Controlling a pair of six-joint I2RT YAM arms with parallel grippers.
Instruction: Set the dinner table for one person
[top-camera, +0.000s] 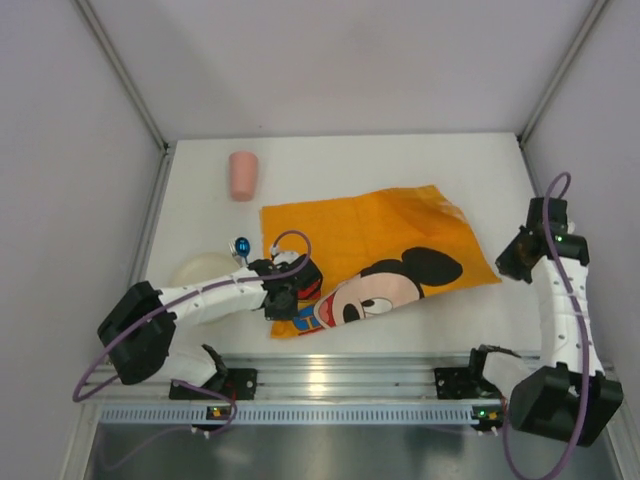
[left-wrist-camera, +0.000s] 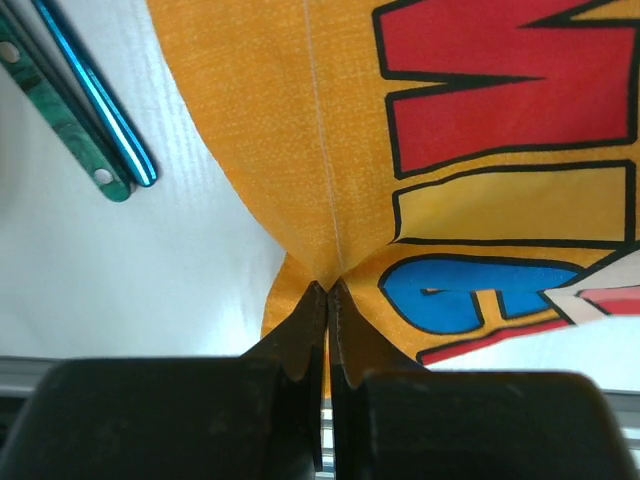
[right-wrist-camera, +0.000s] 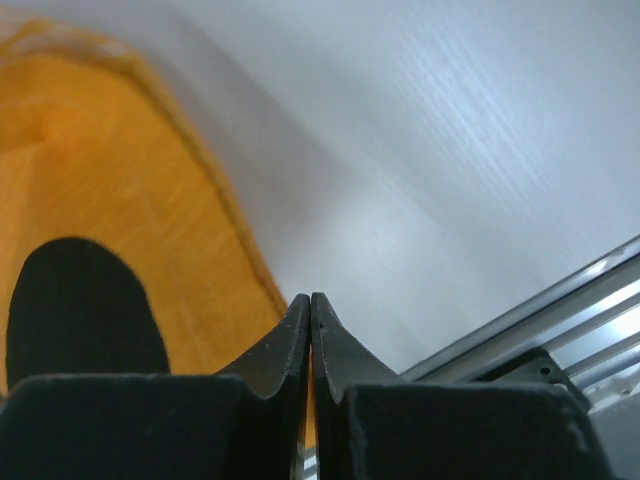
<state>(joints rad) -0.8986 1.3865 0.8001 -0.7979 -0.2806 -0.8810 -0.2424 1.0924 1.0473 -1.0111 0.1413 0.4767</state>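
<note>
The white dinner table (top-camera: 400, 165) carries an orange Mickey Mouse cloth mat (top-camera: 380, 245), lying askew and rumpled. My left gripper (top-camera: 295, 298) is low over the mat's near-left part. In the left wrist view its jaws (left-wrist-camera: 328, 286) are shut, with a fold of the orange mat (left-wrist-camera: 270, 130) pinched between them. My right gripper (top-camera: 504, 267) is at the mat's right corner. Its jaws (right-wrist-camera: 311, 298) are shut too, and a sliver of orange cloth (right-wrist-camera: 110, 190) shows between them.
A pink cup (top-camera: 243, 175) stands at the back left. A cream plate (top-camera: 198, 268) lies at the left, half under my left arm. Blue and green cutlery handles (left-wrist-camera: 95, 115) lie beside it, just left of the mat. An aluminium rail (top-camera: 340, 375) borders the near edge.
</note>
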